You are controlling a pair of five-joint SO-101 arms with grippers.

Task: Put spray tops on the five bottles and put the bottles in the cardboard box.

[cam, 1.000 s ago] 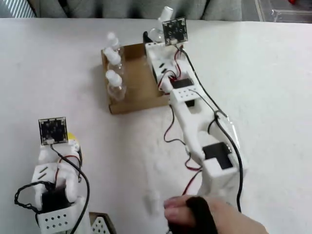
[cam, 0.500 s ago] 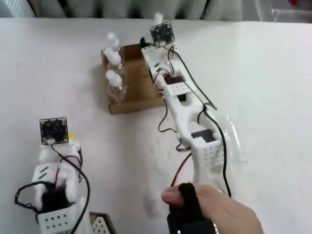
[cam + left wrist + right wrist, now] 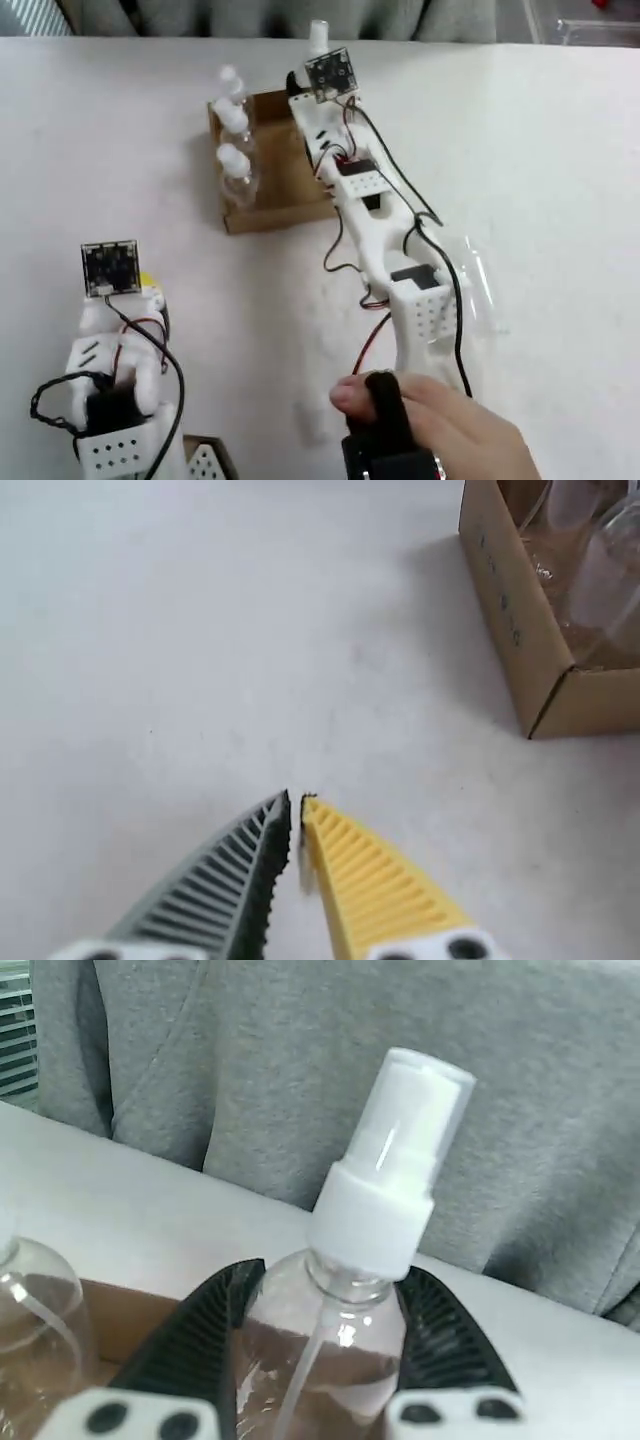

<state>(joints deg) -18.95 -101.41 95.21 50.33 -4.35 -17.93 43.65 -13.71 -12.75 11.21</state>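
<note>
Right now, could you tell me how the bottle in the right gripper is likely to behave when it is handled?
The bottle looks clear and empty, so it is probably light. Its smooth round wall may slip or turn between the right gripper's ribbed fingers. Tall and narrow with a spray top, it could tip easily once set down.

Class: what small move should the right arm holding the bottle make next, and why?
Probably lower it into the cardboard box, then release: the right end effector grips a bottle, spray top fitted, by the box's far edge, near bottles standing inside.
</note>
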